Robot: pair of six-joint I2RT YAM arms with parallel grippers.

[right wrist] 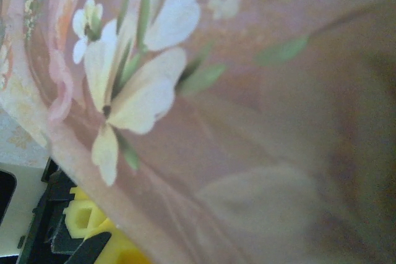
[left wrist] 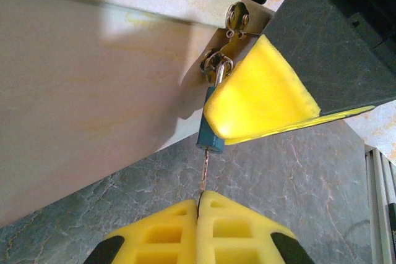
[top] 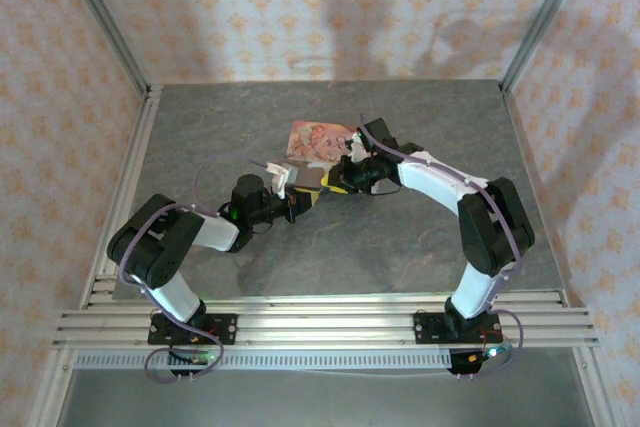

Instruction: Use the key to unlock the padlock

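Observation:
The small blue padlock hangs by its silvery shackle from a metal hasp on the pale side of the pink box. A broad yellow finger of my right gripper lies over most of the padlock's body, gripping it. The thin key runs straight up into the underside of the padlock. My left gripper is shut on the key's lower end, with its yellow fingers pressed together. In the top view my left gripper meets the right one just in front of the box.
The box's flowered pink face sits very close to the right wrist camera, with a yellow finger at the lower left. Grey marbled table lies around the box. Patterned walls and metal rails bound the workspace.

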